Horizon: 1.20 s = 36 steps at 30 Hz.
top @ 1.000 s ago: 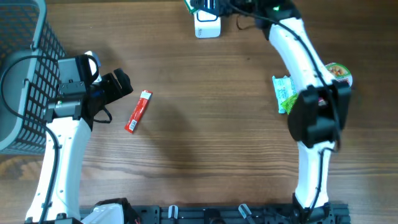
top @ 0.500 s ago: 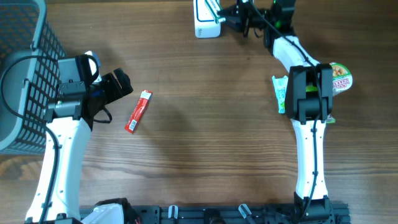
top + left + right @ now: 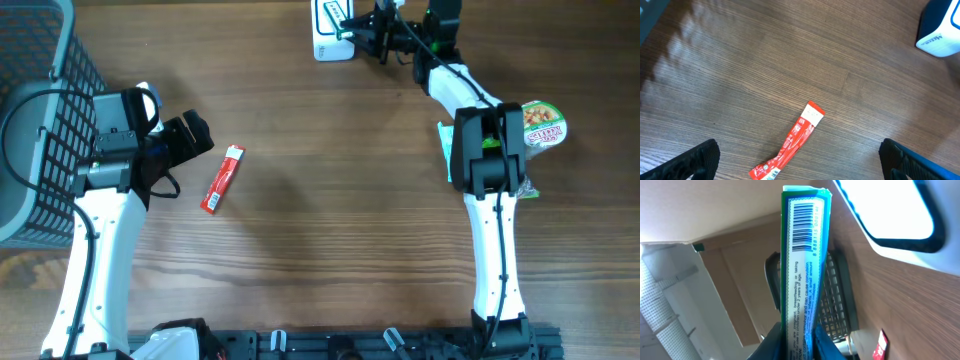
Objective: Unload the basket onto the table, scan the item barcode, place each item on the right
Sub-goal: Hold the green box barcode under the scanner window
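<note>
Right jaws are pinching the packet (image 3: 802, 270), holding its barcode (image 3: 804, 225) beside the scanner (image 3: 325, 45) for reading; left jaws are hanging wide open, empty.

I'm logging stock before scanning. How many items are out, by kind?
Red packet: 1
Green packets: 2, the held packet and the loose packet
Lidded tub: 1
Light-blue packet: 1
Total: at least 5

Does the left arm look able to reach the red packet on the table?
Probably yes: the left gripper is open, and the red packet lies flat on the table right beside it, nothing in between.
</note>
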### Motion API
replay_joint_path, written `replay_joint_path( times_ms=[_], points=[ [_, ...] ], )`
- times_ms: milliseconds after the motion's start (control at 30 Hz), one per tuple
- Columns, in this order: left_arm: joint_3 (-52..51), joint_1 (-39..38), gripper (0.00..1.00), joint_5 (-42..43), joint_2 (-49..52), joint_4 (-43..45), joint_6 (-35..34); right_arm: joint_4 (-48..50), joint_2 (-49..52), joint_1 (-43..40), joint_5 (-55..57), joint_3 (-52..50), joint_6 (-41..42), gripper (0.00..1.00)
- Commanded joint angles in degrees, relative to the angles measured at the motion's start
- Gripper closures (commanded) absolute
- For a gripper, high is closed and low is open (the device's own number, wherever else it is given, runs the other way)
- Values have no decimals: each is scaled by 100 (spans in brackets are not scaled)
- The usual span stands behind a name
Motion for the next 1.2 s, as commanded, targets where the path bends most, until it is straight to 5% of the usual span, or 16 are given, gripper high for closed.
replay_joint_path(
  times_ms=[0,900,1167],
  points=[
    [63,-9,0,46,-13,15,13,72,229,131,232,52,42,96],
    [63,-9,0,46,-13,15,13,94,540,37,468,24,188,96],
    [63,-9,0,46,-13,15,13,1945,505,37,411,28,1224,95]
  ],
)
